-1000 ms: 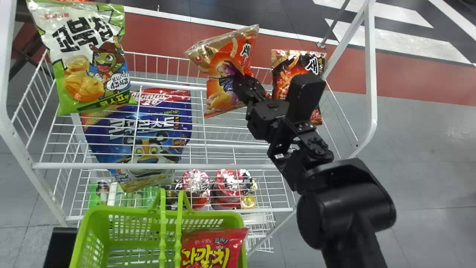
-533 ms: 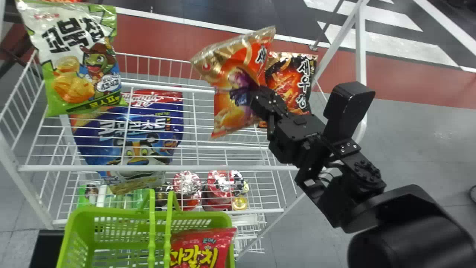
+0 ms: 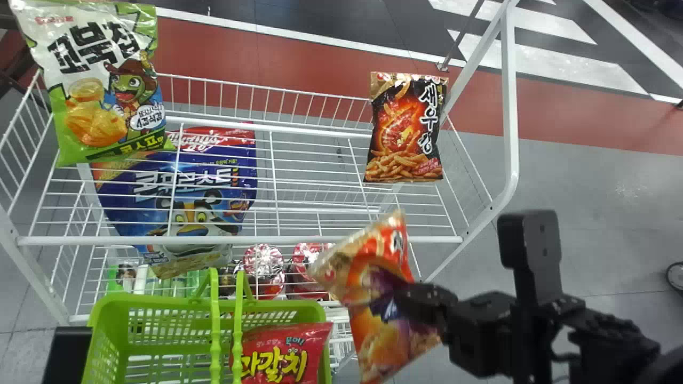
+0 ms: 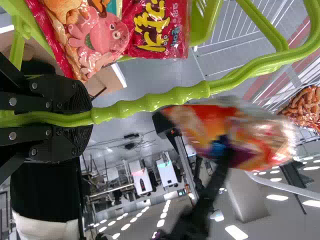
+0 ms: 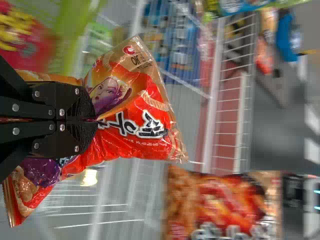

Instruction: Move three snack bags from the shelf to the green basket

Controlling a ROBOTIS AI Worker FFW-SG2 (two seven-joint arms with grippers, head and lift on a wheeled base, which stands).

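Orange snack bag (image 3: 381, 341), and I've got it! My right gripper (image 3: 399, 305) is closed firmly on its middle, the bag tilted and bulging on both sides of the fingers, up in the air just to the right of the green basket (image 3: 109, 302) and in front of the shelf (image 3: 240, 241). Down here on the near side, my left gripper (image 4: 91, 118) is clamped round the basket's green handle (image 4: 150, 103). Inside the basket, over at the right, a red snack bag (image 3: 280, 352) lies with its yellow lettering facing up to me. Look past the rim now: shiny red packs (image 3: 264, 262) sit low on the rack, and left of them a big blue bag (image 3: 197, 184) shows through the white wires. Higher up, a green and white snack bag (image 3: 98, 85) stands at the shelf's left end, and a black and orange one (image 3: 406, 128) stands upright towards the right end, well apart from it. Beyond all that, a red band (image 3: 224, 58) runs across the floor, then dark flooring with white stripes (image 3: 555, 64).
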